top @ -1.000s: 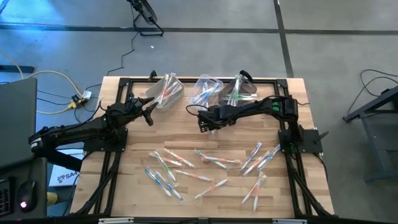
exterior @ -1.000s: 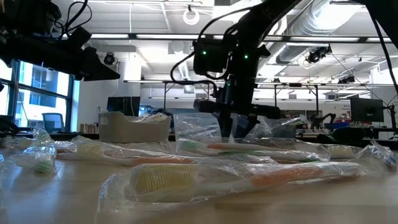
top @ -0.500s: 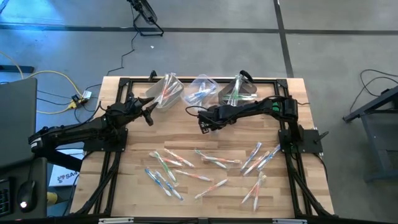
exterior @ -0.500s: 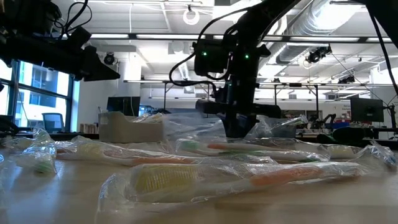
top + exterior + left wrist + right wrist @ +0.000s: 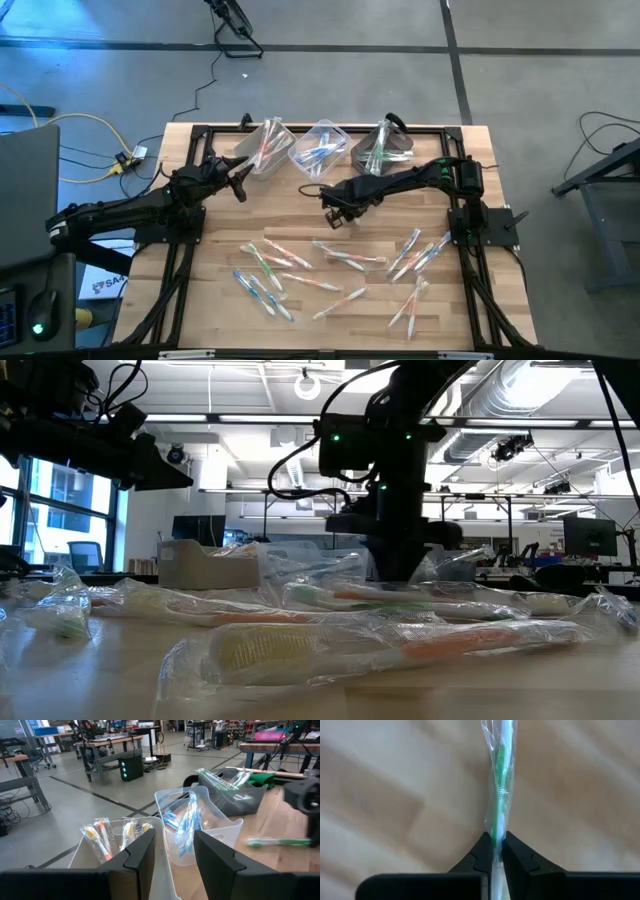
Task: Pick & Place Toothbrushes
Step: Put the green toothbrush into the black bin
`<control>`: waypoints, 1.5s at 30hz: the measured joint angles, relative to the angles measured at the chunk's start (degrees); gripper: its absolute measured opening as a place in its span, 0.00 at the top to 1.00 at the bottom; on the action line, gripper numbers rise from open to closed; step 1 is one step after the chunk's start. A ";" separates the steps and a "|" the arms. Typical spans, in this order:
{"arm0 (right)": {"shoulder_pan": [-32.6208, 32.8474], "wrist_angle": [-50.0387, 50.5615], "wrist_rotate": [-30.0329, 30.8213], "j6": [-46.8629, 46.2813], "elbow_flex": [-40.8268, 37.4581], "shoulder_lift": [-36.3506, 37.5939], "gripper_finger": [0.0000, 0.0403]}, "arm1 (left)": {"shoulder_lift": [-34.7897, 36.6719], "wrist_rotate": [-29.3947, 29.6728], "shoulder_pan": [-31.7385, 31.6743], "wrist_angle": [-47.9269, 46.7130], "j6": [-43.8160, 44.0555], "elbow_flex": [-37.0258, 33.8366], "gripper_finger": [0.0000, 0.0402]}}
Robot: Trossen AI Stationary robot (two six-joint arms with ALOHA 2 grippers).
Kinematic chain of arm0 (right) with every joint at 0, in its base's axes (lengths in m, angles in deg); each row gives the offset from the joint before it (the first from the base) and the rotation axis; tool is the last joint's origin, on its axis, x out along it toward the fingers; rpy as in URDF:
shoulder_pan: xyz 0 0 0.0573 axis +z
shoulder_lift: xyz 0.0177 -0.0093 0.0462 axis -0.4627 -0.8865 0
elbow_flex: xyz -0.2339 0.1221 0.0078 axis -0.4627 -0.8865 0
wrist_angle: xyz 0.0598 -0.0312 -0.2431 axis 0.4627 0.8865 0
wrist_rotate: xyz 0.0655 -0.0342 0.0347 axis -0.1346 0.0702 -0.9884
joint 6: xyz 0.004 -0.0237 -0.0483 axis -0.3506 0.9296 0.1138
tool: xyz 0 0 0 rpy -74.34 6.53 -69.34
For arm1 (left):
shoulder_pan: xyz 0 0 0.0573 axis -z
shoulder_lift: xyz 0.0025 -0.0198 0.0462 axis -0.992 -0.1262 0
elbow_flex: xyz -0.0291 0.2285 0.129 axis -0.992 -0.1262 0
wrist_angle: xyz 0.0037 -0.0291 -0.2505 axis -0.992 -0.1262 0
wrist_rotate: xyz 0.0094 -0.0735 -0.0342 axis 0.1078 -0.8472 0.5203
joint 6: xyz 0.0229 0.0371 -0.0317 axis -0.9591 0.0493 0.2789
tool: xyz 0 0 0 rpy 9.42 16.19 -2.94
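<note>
Right wrist view — right pincer (image 5: 494,851) clamps green toothbrush (image 5: 500,780).

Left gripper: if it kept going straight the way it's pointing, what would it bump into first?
Probably the bin of orange-handled toothbrushes: the left gripper, fingers apart, points at its near rim. The bin with blue toothbrushes sits just beyond; depth is uncertain.

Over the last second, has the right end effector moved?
Yes. In the high view the right end effector has slid away from the middle bin, toward the loose toothbrushes.
</note>
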 joint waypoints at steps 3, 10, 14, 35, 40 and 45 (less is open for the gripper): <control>0.73 1.11 -0.99 1.13 -0.17 1.86 0.96 | 0.00 -0.01 -0.01 0.00 0.02 0.00 0.67; 2.16 4.36 0.75 1.85 -0.02 4.86 0.96 | 0.00 -0.07 -0.01 0.02 0.11 0.00 0.67; 2.84 5.13 1.79 1.86 0.11 7.43 0.96 | 0.00 -0.09 0.01 0.02 0.09 0.00 0.67; -0.36 17.12 25.86 -0.49 0.26 25.42 0.96 | -0.02 0.09 0.01 0.02 -0.05 0.00 0.67; -3.09 19.26 28.74 1.48 0.22 27.15 0.96 | -0.02 0.07 0.01 0.02 -0.04 -0.01 0.67; -7.42 19.71 30.34 5.43 0.22 27.46 0.96 | -0.02 0.07 0.01 0.02 -0.04 -0.02 0.67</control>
